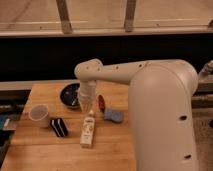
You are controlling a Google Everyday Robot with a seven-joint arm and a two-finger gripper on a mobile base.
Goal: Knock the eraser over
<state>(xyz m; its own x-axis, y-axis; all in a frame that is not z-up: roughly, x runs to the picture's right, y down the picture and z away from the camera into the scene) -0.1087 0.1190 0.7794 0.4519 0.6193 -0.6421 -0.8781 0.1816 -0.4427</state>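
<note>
The eraser [59, 126], a small black block with white stripes, lies on the wooden table [55, 150] at the left, just right of the white cup [40, 115]. My gripper [86, 106] hangs from the white arm over the middle of the table, above the top of the white bottle [88, 129] and to the right of the eraser, apart from it.
A black bowl [69, 95] sits behind the gripper. A blue-grey pad [114, 115] and a small reddish object [101, 102] lie to the right. The large white arm body covers the table's right side. A dark wall and railing run behind.
</note>
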